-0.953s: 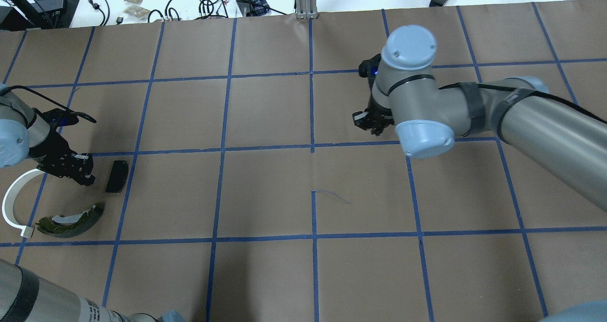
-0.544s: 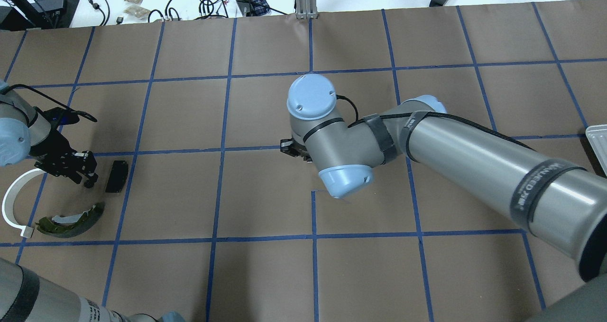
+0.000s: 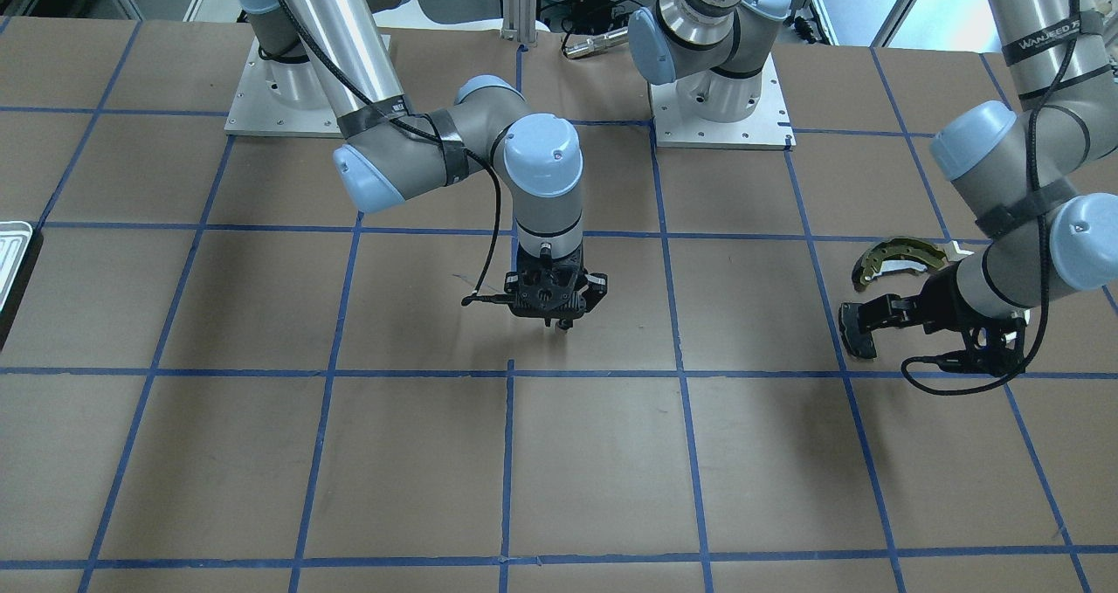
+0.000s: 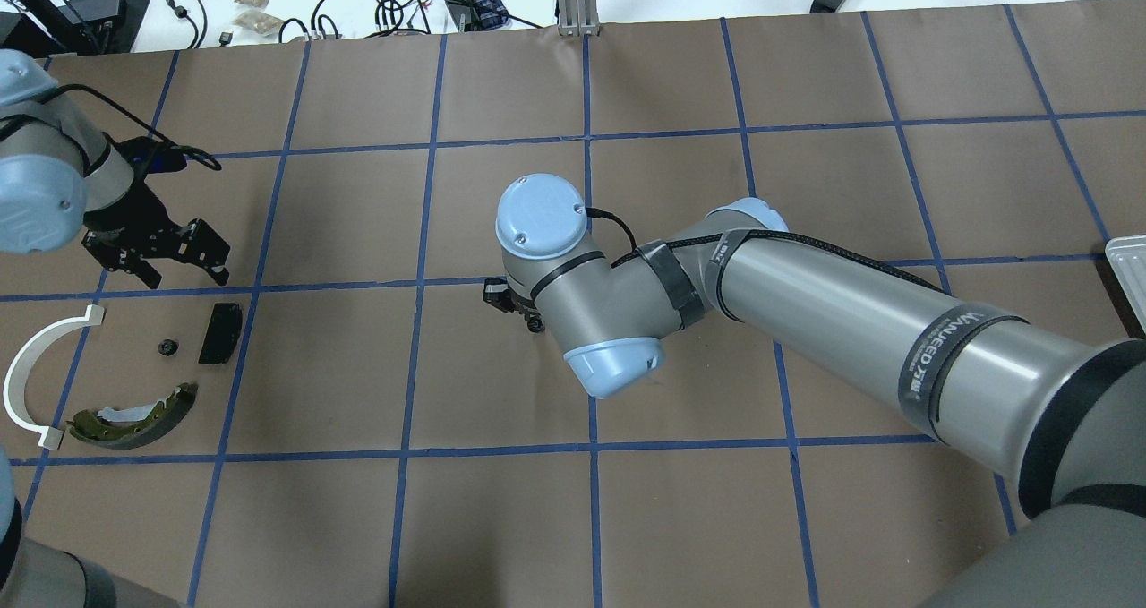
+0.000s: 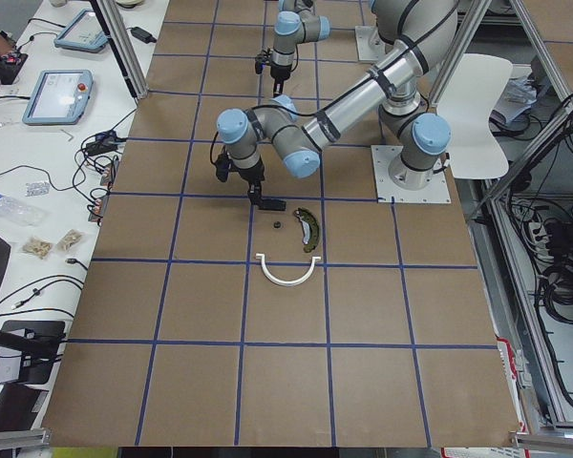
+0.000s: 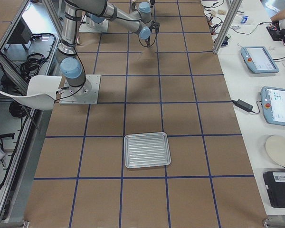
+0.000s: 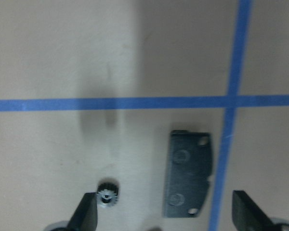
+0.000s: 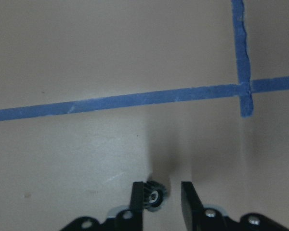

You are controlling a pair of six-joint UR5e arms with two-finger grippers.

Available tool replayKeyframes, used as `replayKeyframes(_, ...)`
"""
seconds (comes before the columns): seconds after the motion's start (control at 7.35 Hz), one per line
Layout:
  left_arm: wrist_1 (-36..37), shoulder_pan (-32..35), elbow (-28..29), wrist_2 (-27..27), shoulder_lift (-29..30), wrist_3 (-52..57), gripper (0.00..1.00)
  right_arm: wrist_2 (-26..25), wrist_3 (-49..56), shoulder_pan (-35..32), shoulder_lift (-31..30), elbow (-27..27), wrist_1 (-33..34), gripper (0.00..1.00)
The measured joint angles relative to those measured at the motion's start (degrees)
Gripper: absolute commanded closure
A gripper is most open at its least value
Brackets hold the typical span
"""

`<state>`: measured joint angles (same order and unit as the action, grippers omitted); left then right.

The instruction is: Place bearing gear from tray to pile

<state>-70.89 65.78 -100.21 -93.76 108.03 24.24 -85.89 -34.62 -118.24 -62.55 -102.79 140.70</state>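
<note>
**Finding 1.** The left arm [image 4: 45, 187] has lifted off the pile [image 5: 310, 229] within the last half second.
- The left jaws were low beside the pad [image 4: 220, 332]. They now hang across the tape line [image 4: 313, 284] from it, spread wide and holding nothing.
- A laid gear [image 4: 166, 347], not visible before, rests on the surface [image 4: 501, 518]. It sits between the arc [image 5: 286, 280] and the pad, near the shoe [image 4: 134, 415], and touches none of them.
- Judgement: one gear has been delivered.

**Finding 2.** The right arm [image 4: 806, 304] has swung in from the far right to mid-table.
- The right wrist view shows the right jaws nearly together, with a gear [image 8: 154, 195] at their tips.
- That gear is down on the surface, well apart from both the tray [image 6: 147, 150] and the pile.
- Judgement: a second transfer is roughly half done. The pile lies on the left arm's side, so a set-down for a hand-over mid-table looks likely.

**Limits of inspection.**
- The gear at the right jaws sits against one jaw. The band next to the other jaw is dark, so contact there cannot be confirmed.
- In the overhead view, the wrist covers the right jaws.
- The tray is cut off at the frame edge in the overhead and front views. It shows whole only in the right side view, too small to tell whether gears remain on it.
- In the front view, the laid gear cannot be made out behind the left jaws.
- The left wrist view shows neither the shoe nor the arc.
</note>
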Motion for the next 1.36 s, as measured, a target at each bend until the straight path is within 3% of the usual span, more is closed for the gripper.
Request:
replayKeyframes(0.27,-1.81,6.59,2.11,2.88,-2.01,-3.75,0.00,3.48,9.51,7.41,-4.11,2.62,-7.50,0.00)
replayKeyframes(0.54,-1.90,14.81,2.46,5.79,-2.77,-10.88,0.00,0.74,28.10,18.68,-11.83,5.33,-22.64,0.00)
replayKeyframes(0.82,0.26,24.19,2.14,7.51,-2.19,-18.36,0.00,-0.27,39.47,26.49,-20.01,8.98,-37.27,0.00)
replayKeyframes(1.09,3.46,31.27,1.62,7.86,-0.51,-26.22,0.00,-1.37,43.64,28.77,-25.28,12.26,-46.27,0.00)
replayKeyframes(1.36,8.95,36.84,-1.44,7.59,1.15,-30.48,0.00,-1.70,44.19,28.58,-27.31,11.96,-48.03,0.00)
